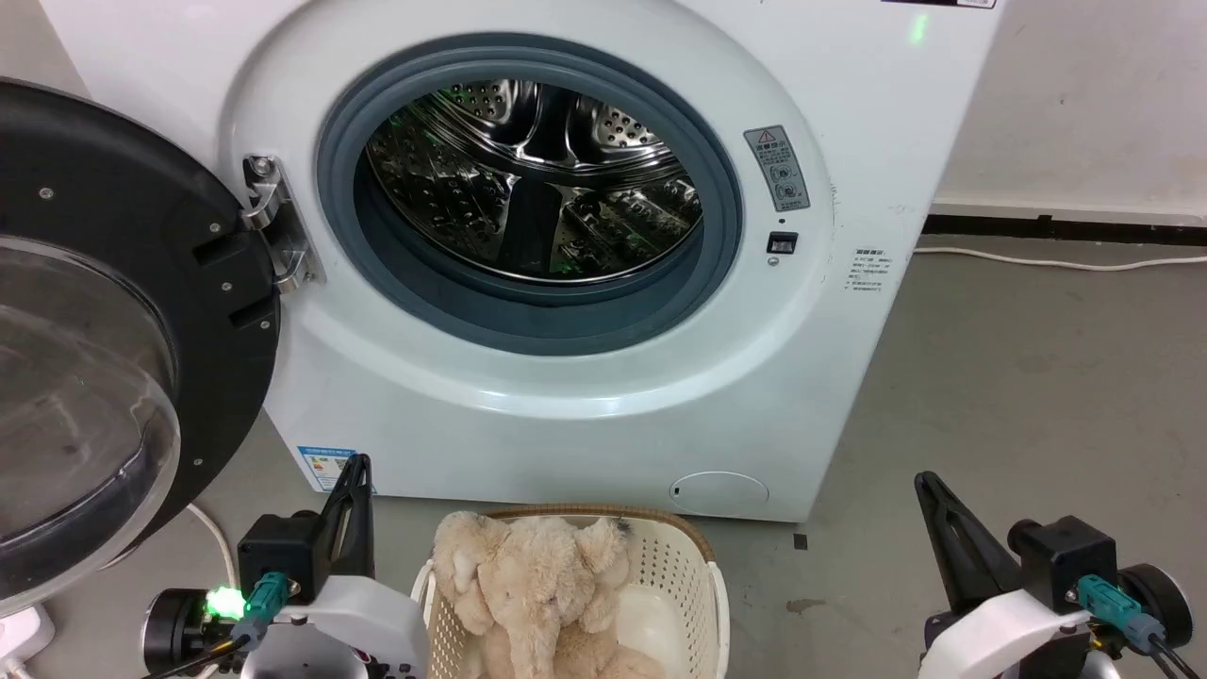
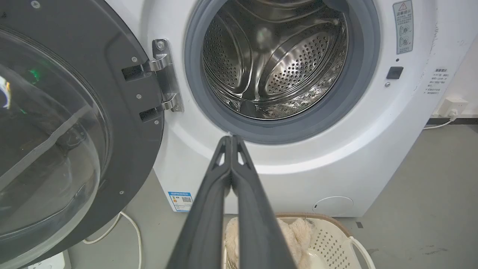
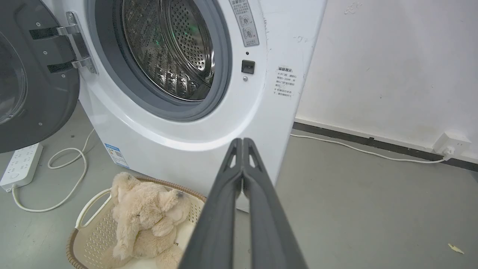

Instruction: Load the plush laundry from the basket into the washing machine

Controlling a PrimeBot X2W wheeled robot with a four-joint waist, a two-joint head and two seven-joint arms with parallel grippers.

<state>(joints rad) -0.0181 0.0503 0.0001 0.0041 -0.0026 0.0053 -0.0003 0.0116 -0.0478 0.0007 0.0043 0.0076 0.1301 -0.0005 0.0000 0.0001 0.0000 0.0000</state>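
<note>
Down at the lower left of the head view, the left gripper (image 1: 353, 486) has its two long dark fingers pressed together on nothing. The right gripper (image 1: 932, 495), at the lower right, is likewise closed and empty. Both point up the frame and hang clear of everything.

Between them, at the bottom centre, sits the basket (image 1: 686, 566), cream with perforated walls and a brown woven-look rim. The plush laundry (image 1: 537, 589) lies inside it, a shaggy beige-cream stuffed animal slumped against the left wall with its limbs hanging loose.

Above the basket stands the washing machine (image 1: 566, 424), white, with a grey seal (image 1: 528, 325) ringing the shiny perforated drum (image 1: 528, 189). Its black-rimmed glass door (image 1: 113, 330) is swung wide open at the left edge.

The left wrist view looks straight into the drum past the closed fingertips. At its bottom edge only a tuft of fur shows over the basket rim, possibly the toy's ears.

The right wrist view, from further to the side, shows most of the toy at the lower left. It also shows a power strip (image 3: 20, 164) with a looped white cable (image 3: 71, 175) on the grey floor, and a wall socket (image 3: 450, 144) at the right.
</note>
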